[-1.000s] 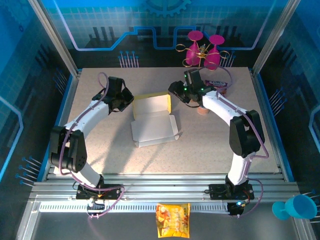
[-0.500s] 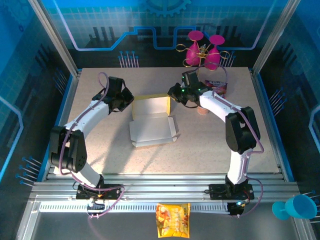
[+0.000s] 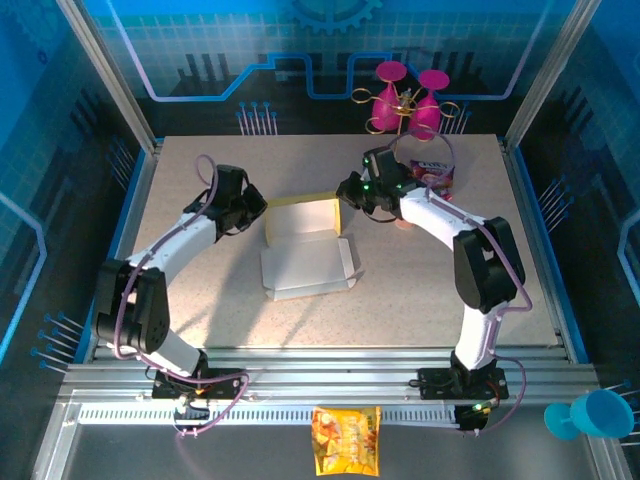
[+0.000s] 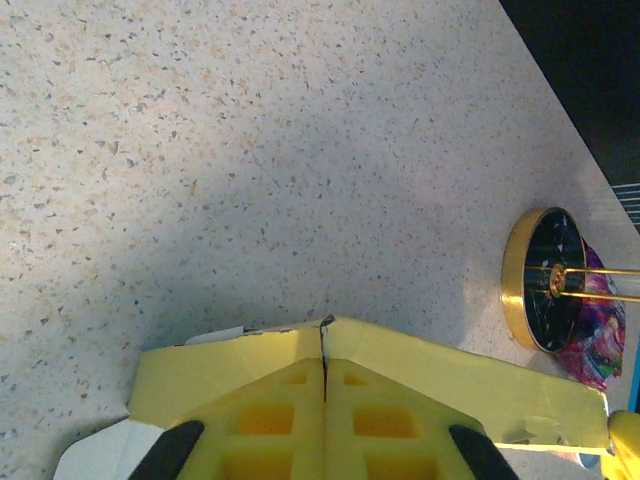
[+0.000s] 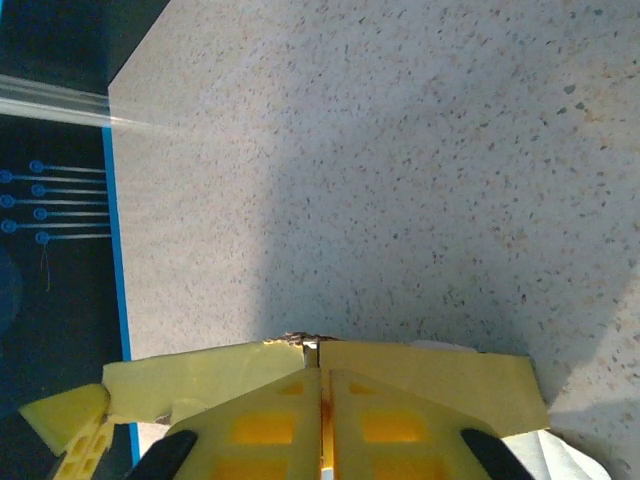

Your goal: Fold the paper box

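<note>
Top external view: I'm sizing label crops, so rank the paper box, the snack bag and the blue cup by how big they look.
1. paper box
2. snack bag
3. blue cup, close to the bag; both seem nearer the camera, so true sizes are unsure.

Free tabletop (image 3: 225, 305) near and left of the paper box (image 3: 305, 262) — pink glasses (image 3: 387, 104) at far right

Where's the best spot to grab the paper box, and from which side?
On the paper box, probably the upright yellow back wall, pinched at its ends from the left and right. It stands thin off the table, easy to pinch; the white front panel lies flat.
</note>
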